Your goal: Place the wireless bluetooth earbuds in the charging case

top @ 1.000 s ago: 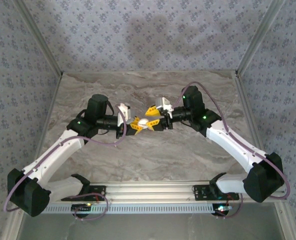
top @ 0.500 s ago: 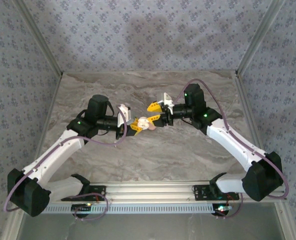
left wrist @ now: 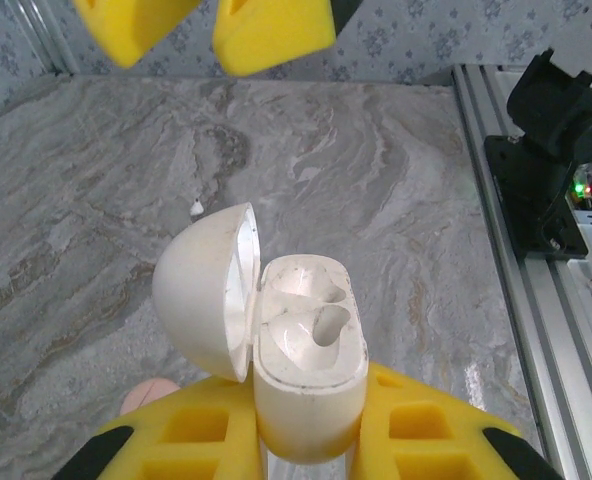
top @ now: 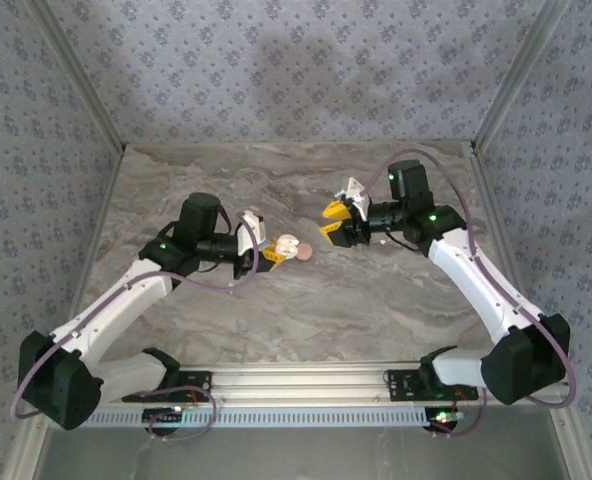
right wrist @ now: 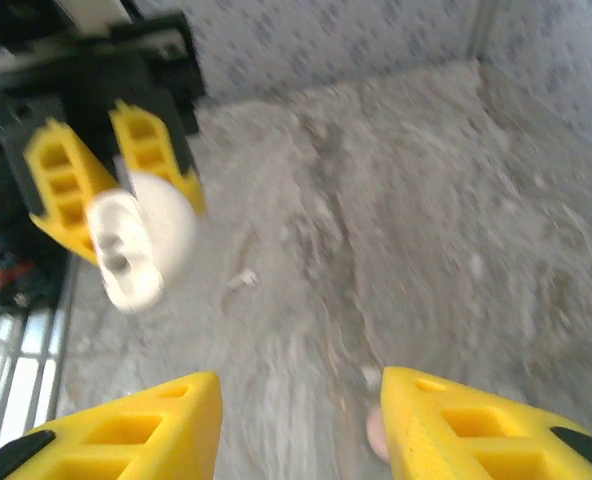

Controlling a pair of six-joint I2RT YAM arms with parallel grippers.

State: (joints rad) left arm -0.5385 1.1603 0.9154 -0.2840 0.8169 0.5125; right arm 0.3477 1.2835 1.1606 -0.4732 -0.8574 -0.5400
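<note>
My left gripper (left wrist: 306,405) is shut on the white charging case (left wrist: 306,360), which stands upright between the yellow fingers with its lid (left wrist: 206,290) swung open to the left. Its sockets face up; no earbud sits inside. A tiny whitish earbud (left wrist: 197,208) lies on the marble beyond the case, also seen as a speck (right wrist: 241,278) in the right wrist view. My right gripper (top: 330,221) hovers open and empty to the right of the case (top: 287,245), its fingers apart (right wrist: 298,385). The left gripper (top: 273,253) holds mid-table.
A round pink puck (top: 304,252) lies on the marble table (top: 276,320) just right of the case, partly behind my right finger (right wrist: 376,435). Patterned walls enclose the back and sides. An aluminium rail (top: 306,385) runs along the near edge.
My right gripper has drawn back from the case, moving right and toward the back, still open. The left gripper and case have barely moved.
</note>
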